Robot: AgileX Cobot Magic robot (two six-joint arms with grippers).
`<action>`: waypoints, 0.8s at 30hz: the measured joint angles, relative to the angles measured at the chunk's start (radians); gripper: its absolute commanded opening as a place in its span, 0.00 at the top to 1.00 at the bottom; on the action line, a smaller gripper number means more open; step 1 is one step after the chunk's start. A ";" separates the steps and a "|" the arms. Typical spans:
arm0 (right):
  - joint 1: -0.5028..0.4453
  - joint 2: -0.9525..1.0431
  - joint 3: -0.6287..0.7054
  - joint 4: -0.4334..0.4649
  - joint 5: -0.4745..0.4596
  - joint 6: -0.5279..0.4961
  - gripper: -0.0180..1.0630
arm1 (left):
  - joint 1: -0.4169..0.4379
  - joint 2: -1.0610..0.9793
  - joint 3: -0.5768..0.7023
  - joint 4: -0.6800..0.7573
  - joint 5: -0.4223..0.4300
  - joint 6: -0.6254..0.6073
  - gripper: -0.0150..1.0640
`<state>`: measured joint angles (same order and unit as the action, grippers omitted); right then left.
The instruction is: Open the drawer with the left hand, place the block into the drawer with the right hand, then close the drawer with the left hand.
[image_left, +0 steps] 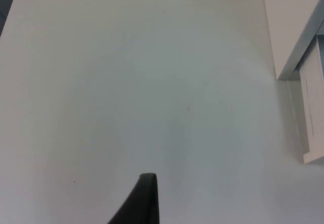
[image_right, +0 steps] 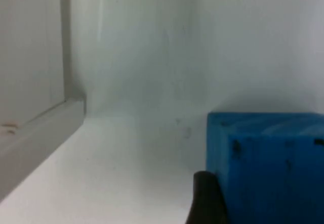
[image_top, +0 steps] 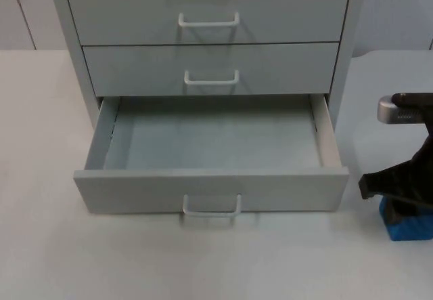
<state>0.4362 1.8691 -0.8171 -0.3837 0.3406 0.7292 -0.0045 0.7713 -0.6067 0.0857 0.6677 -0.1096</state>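
The grey cabinet's bottom drawer point(image_top: 135, 190) is pulled out and has nothing in it; its white handle point(image_top: 211, 208) faces the table's front. A blue block point(image_top: 411, 227) sits on the table just right of the drawer's front corner. My right gripper point(image_top: 398, 198) is down over the block and hides its top. In the right wrist view the block point(image_right: 268, 168) looms very close, with the drawer's side point(image_right: 40, 133) beyond it. My left gripper point(image_left: 146, 204) waits over bare table left of the cabinet point(image_left: 291, 37).
Two shut drawers with white handles point(image_top: 208, 21) point(image_top: 211, 78) sit above the open one. The pulled-out drawer's right wall point(image_top: 327, 134) stands between its inside and the block. White table extends in front of and left of the cabinet.
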 measured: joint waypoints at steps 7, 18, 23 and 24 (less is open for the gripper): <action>0.000 -0.074 0.000 0.000 0.064 -0.018 0.98 | 0.000 0.000 0.000 0.000 0.000 0.000 0.06; 0.000 -0.502 0.000 -0.016 0.167 -0.067 0.98 | 0.000 0.000 0.000 0.000 -0.002 0.000 0.06; 0.000 -0.581 0.000 -0.030 0.214 -0.070 0.98 | 0.000 0.000 0.000 0.000 -0.005 0.000 0.06; 0.000 -0.586 0.000 -0.030 0.222 -0.070 0.98 | 0.000 0.000 0.000 0.000 -0.005 0.000 0.06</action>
<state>0.4362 1.2833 -0.8171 -0.4136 0.5630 0.6589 -0.0045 0.7713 -0.6067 0.0857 0.6628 -0.1091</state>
